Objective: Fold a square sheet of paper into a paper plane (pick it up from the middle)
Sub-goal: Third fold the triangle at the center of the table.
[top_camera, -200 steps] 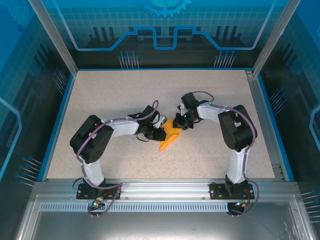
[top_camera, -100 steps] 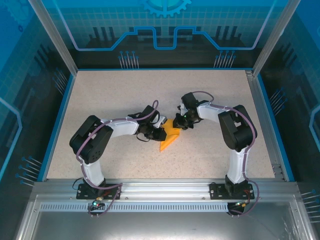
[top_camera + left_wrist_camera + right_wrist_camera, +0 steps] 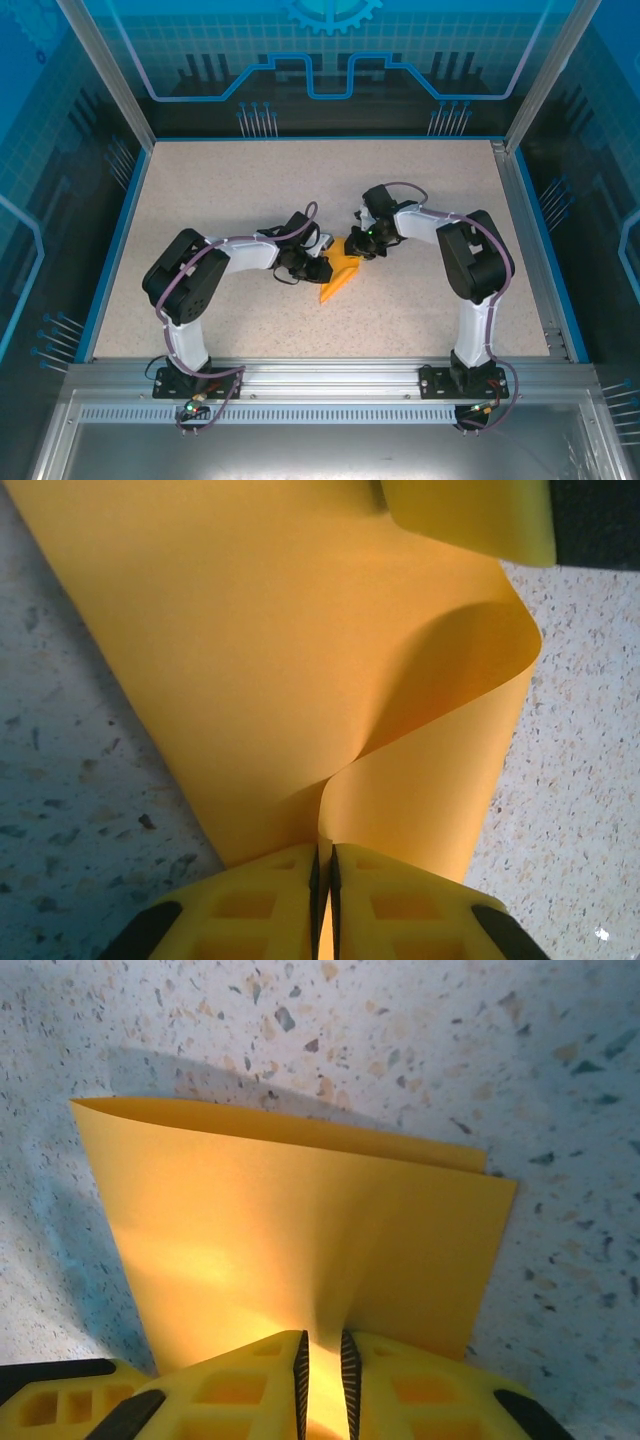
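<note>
Paper [image 3: 338, 277] pinched: left gripper [image 3: 322, 852]

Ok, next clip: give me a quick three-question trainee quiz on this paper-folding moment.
1. True or false: the square sheet of paper lies untouched at the far edge of the table.
2. Ahead of the left gripper, the paper: A curls up in a bulge; B is torn in two; C is crumpled into a ball.
3. Which grippers have paper between their fingers?
Key: 1 false, it sits mid-table between the two arms. 2 A. 3 only the left gripper.
</note>
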`<state>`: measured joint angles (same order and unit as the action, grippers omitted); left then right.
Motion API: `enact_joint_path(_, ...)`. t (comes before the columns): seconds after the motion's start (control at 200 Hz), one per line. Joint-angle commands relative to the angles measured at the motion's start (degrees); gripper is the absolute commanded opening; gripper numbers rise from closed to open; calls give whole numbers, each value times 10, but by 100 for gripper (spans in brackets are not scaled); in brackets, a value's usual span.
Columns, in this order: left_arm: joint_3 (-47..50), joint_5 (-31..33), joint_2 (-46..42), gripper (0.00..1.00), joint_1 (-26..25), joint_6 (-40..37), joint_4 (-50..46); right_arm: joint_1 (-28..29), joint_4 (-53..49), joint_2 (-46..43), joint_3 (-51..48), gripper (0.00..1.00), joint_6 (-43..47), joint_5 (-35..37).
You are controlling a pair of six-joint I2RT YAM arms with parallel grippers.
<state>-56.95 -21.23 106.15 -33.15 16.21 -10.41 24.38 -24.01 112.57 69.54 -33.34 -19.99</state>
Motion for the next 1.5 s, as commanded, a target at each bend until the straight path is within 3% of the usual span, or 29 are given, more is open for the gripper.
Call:
enact_joint_path(0.0,8,18,22,14,3,-3,-11,-7,-1,-62,-20,21,-10,14)
enact_joint_path(0.09,7,19,21,14,3,-5,-13,-18,22,-132,-58,21,-24,32)
enact_joint_path(0.225,6,16,21,14,3,-6,-13,-19,117,-241,-173,12,-65,24)
enact_joint_path(0.335,6,13,20,14,3,-8,-11,13,235,-314,-290,0,-128,17)
enact_joint_path(0.42,6,14,21,14,3,-10,-12,61,308,-339,-353,0,-174,35)
enact_joint_path(0.585,6,13,24,14,3,-12,-14,169,431,-308,-398,0,-235,74)
enact_joint_path(0.76,7,13,25,14,4,-13,-15,224,502,-242,-388,0,-259,87)
enact_joint_path(1.02,5,12,26,14,3,-15,-16,236,573,-167,-382,0,-276,68)
enact_joint_path(1.496,9,12,23,14,3,-14,-16,236,567,-147,-383,0,-273,74)
